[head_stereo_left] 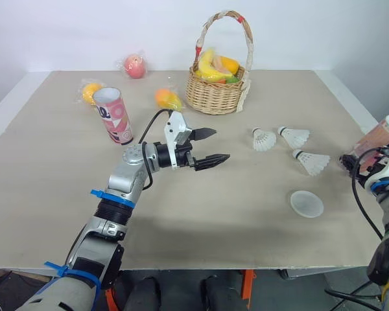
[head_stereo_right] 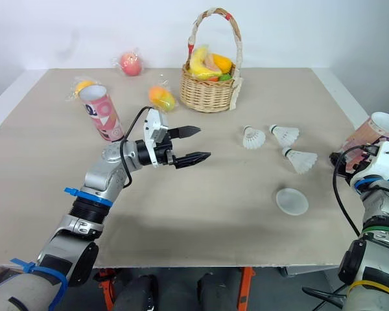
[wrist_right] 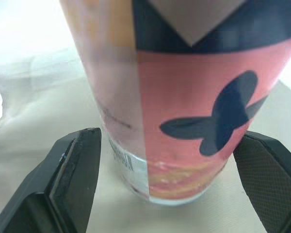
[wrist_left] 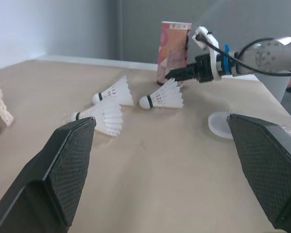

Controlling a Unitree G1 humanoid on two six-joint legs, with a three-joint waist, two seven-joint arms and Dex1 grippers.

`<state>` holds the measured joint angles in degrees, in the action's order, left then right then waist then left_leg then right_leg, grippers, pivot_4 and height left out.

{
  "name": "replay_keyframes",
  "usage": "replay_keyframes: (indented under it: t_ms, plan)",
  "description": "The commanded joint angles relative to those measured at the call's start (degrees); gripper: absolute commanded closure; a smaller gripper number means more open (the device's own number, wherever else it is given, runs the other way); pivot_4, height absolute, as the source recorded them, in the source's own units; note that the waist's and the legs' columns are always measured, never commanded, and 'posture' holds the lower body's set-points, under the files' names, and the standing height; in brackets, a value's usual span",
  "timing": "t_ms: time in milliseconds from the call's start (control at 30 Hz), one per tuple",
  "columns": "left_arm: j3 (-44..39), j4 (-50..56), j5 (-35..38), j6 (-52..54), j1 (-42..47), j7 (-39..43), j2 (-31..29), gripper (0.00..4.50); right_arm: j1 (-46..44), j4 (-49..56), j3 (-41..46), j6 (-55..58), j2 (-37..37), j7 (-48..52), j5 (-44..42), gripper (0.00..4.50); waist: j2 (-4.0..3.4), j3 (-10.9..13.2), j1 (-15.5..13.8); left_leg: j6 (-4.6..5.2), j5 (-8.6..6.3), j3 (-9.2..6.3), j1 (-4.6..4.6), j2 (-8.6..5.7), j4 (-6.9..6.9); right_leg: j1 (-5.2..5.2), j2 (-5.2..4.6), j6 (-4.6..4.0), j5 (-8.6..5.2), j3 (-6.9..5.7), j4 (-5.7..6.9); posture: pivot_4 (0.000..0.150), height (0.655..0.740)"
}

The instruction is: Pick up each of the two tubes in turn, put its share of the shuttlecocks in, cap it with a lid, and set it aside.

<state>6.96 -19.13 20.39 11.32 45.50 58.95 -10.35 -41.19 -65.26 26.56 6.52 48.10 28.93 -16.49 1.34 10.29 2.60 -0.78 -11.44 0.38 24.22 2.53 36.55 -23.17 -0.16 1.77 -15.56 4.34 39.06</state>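
Shuttlecocks (head_stereo_left: 264, 139), three, lying on the table (head_stereo_left: 52, 194) right of the basket (head_stereo_left: 214, 91) and nearer the robot. Round lid (head_stereo_left: 306, 203) lying nearer still, on that same side. Open-topped tube (head_stereo_left: 113, 115) standing left of the basket. Second tube (head_stereo_left: 376, 139) far right of the basket at the table edge, clasped low down between the fingers of the right gripper (wrist_right: 167, 138). Left gripper (head_stereo_left: 220, 145) spread wide, holding nothing, hovering just in front of the basket.
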Motion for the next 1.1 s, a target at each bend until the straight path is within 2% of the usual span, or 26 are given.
replay_keyframes:
  t_ms: [33,200,300,367,500,633,700,833,1033,1100]
  plan:
    - [-0.7,2.2,0.7,-0.2,0.0,-0.1,0.3,0.0,2.3,5.3,0.1,1.9,3.3,3.4,-0.6,0.06,0.0,0.0,0.0,0.0,0.0,0.0,0.0,0.0,0.0,0.0,0.0,0.0,0.0,0.0,0.0,0.15,0.74]
    - [-2.0,1.4,1.2,-0.4,-0.8,-0.9,0.4,0.0,12.3,13.7,-1.4,6.6,5.0,10.9,-0.5,0.06,-0.01,0.0,-0.2,0.0,0.0,-0.03,0.01,-0.01,0.0,0.03,-0.01,0.04,-0.02,-0.03,-0.02,0.15,0.74]
    - [-4.2,4.6,2.8,2.8,-3.3,-3.6,-0.6,0.0,17.8,20.1,1.2,9.7,6.9,13.8,-3.0,0.06,-0.1,-0.1,0.0,0.0,0.0,-0.03,-0.01,-0.01,0.01,0.04,-0.02,0.04,-0.02,-0.02,-0.02,0.15,0.74]
    - [-6.0,8.3,3.6,5.8,-5.6,-6.3,-1.8,0.0,21.5,29.8,3.7,14.0,6.9,18.4,-7.9,0.06,-0.12,-0.1,0.2,0.01,0.0,0.07,-0.07,-0.01,0.01,0.03,-0.02,0.09,0.02,0.06,0.01,0.15,0.74]
    - [-12.0,19.1,4.6,13.0,-12.9,-17.8,-4.4,0.0,29.4,62.5,1.4,23.6,4.8,28.0,-20.9,0.06,-0.35,-0.2,1.0,0.01,0.0,0.04,-0.2,0.14,-0.01,0.02,0.22,0.18,-0.03,0.23,0.06,0.15,0.74]
    - [-18.6,23.6,2.6,15.2,-18.9,-31.4,-4.4,0.0,24.4,76.1,-6.8,28.1,0.8,26.7,-25.7,0.06,-0.1,0.0,1.1,-0.07,0.05,-0.36,-0.53,0.3,0.02,0.38,0.51,0.23,-0.01,0.03,0.07,0.15,0.74]
    - [-22.8,23.6,1.9,15.5,-20.5,-38.5,-3.6,0.0,20.6,78.2,-11.8,28.8,-2.2,26.3,-25.7,0.06,-0.02,0.0,0.7,-0.2,0.22,-0.49,-0.58,0.28,0.03,0.51,0.58,0.21,0.07,0.02,0.06,0.15,0.74]
    - [-26.6,22.6,1.2,14.4,-22.0,-45.1,-3.9,0.0,14.6,76.0,-20.4,26.3,-8.5,23.1,-19.4,0.06,0.12,0.0,-0.1,-0.08,0.45,-0.48,-0.56,0.24,0.05,0.51,0.59,0.26,0.33,0.09,0.03,0.15,0.74]
    - [-26.2,15.9,-1.2,12.1,-20.1,-45.5,-6.7,0.0,10.4,71.1,-27.1,21.8,-18.1,15.8,-11.2,0.06,0.21,0.0,-1.1,-0.1,0.57,-0.52,-0.03,0.12,0.08,0.12,0.54,0.26,0.4,0.14,-0.02,0.15,0.74]
    - [-25.5,11.2,-2.5,10.1,-18.0,-44.9,-8.2,0.0,10.4,71.5,-28.4,20.5,-20.4,14.6,-9.5,0.06,0.21,0.0,-1.2,-0.12,0.57,-0.55,0.11,0.14,0.05,-0.05,0.57,-0.12,0.62,0.13,-0.01,0.15,0.74]
